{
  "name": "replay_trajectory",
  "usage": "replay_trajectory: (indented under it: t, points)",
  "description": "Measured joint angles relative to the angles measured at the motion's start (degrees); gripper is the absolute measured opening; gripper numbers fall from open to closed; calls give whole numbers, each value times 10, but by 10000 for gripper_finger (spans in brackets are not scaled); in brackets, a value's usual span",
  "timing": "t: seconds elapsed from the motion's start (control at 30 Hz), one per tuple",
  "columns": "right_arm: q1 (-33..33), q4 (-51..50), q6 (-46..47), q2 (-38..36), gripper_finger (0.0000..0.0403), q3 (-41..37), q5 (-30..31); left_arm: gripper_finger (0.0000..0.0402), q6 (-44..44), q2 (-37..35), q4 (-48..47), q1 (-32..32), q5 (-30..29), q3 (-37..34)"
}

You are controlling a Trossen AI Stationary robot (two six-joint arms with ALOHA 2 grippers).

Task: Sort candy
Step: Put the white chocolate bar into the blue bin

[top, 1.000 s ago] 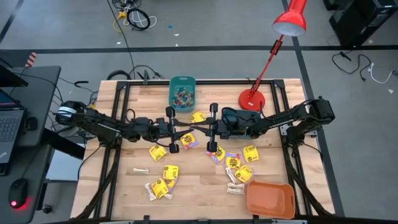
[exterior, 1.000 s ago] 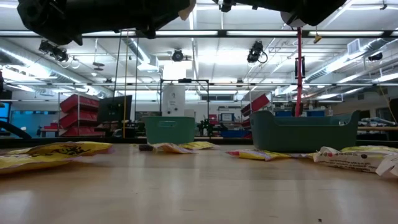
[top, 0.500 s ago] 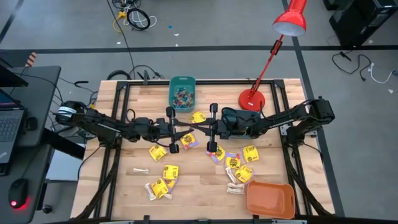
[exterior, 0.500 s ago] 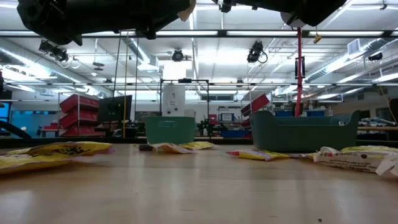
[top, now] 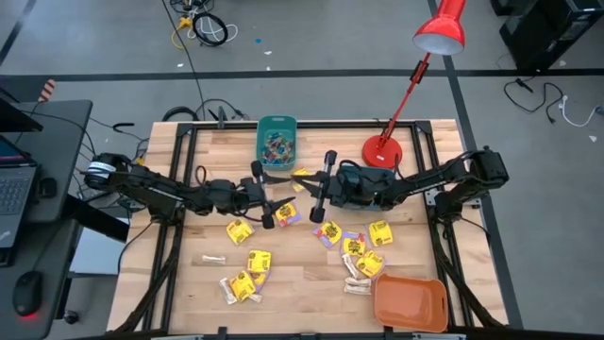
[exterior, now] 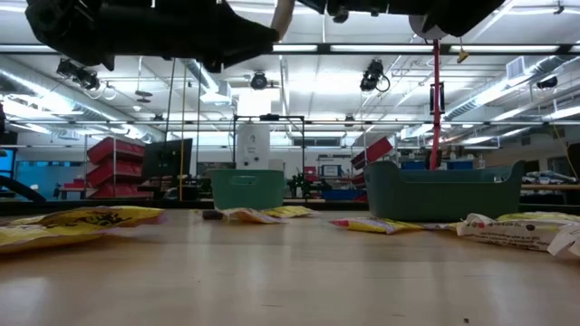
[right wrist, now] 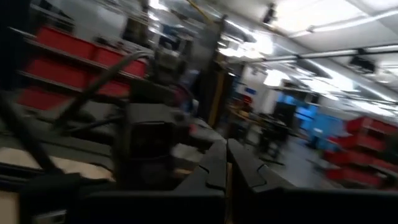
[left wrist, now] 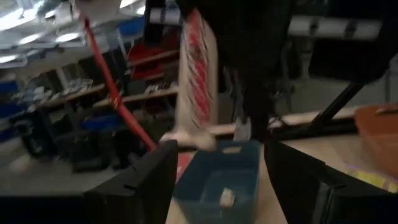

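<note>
No print on any wrapper is legible; dark marks on the yellow packets (top: 240, 231) cannot be read in any view.

Left gripper (top: 261, 195) hangs over mid-worktop, fingers spread wide. Left wrist view: the two dark fingers (left wrist: 138, 183) stand well apart, framing the teal bin (left wrist: 219, 177), with a pale piece lying inside it. A red-and-white striped wrapper (left wrist: 198, 81) hangs between the fingers, seemingly pinched by the other arm's tip; whether it touches the left fingers cannot be told.

Right gripper (top: 321, 187) faces the left one, just beside it, fingers pressed together. Right wrist view: fingers (right wrist: 214, 167) closed to a seam; what they pinch is not visible there.

High view: the teal bin (top: 276, 141) at the far edge holds small coloured pieces. Yellow packets are scattered toward the near edge, below both grippers, with a pale stick-shaped piece (top: 214, 258) near the left edge. An orange bin (top: 410, 301) sits at the near right corner, a red lamp (top: 382, 149) at the far right.

Low view: packets (exterior: 100, 217) lie flat on the worktop (exterior: 290, 272); the arms show only as dark shapes overhead.
</note>
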Motion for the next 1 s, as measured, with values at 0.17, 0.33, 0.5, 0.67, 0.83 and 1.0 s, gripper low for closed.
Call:
replay_trajectory:
  t: [0.17,0.33,0.5,0.67,0.83,1.0]
  points:
    - [13,-65,-17,-31,0,0,123,253,-40,0,-35,0,-4,0]
    - [26,-166,-7,-85,0,0,199,253,-48,0,-57,0,-26,0]
    - [11,-351,98,-156,0,-5,209,253,-50,0,-59,-1,-26,0]
    - [-7,-389,172,-236,0,-74,190,253,-44,0,-61,-1,-26,0]
    - [-18,-373,258,-309,0,-169,196,253,-39,0,-56,0,-26,0]
    - [-15,-375,335,-337,0,-247,258,253,-35,0,-49,4,-26,0]
